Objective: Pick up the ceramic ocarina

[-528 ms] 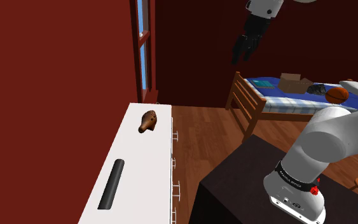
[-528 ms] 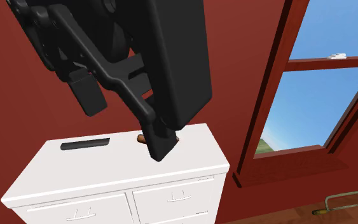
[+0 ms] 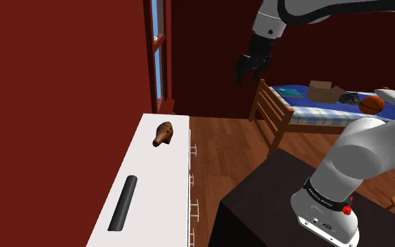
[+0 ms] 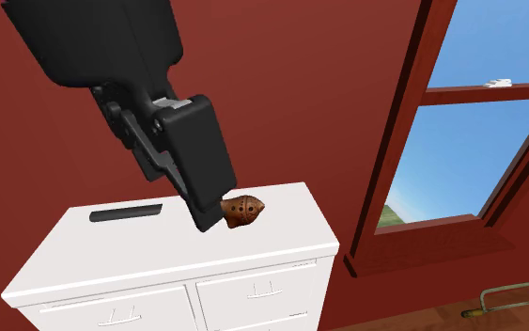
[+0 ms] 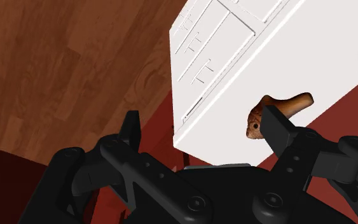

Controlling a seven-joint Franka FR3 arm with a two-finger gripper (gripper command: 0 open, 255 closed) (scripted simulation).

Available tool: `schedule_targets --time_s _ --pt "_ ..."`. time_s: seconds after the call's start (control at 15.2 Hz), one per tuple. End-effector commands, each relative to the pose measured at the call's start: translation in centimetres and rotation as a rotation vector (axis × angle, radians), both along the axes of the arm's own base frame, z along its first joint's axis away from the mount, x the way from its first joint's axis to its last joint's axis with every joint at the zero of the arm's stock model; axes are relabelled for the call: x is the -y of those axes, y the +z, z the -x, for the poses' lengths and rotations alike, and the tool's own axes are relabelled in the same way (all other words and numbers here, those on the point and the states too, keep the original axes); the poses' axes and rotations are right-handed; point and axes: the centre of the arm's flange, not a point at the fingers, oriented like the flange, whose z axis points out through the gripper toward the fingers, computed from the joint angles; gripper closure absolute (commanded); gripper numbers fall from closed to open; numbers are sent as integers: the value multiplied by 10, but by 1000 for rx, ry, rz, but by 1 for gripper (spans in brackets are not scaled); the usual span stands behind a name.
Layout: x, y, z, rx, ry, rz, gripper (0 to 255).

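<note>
Brown ocarina (image 3: pixel 163 132) near far end of white dresser (image 3: pixel 154 175), gripper (image 3: pixel 246 74) open, high above floor (image 3: pixel 224 147), well apart

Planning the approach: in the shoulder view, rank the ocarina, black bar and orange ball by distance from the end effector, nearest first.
1. ocarina, far end of the dresser, down-left of the end effector.
2. black bar, near end of the dresser.
3. orange ball, on the bed, off to the view's right.

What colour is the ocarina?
The ocarina is reddish brown with dark holes; second exterior view shows it best.
</note>
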Motion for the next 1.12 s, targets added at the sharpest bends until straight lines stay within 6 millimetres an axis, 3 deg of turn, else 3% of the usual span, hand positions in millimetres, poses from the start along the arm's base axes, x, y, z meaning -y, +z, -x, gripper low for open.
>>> schedule_targets --time_s 0.0,1.06 --pt "-18 -18 -10 1 -46 -4 0" --pt "-149 -151 -115 -6 -381 -24 0"
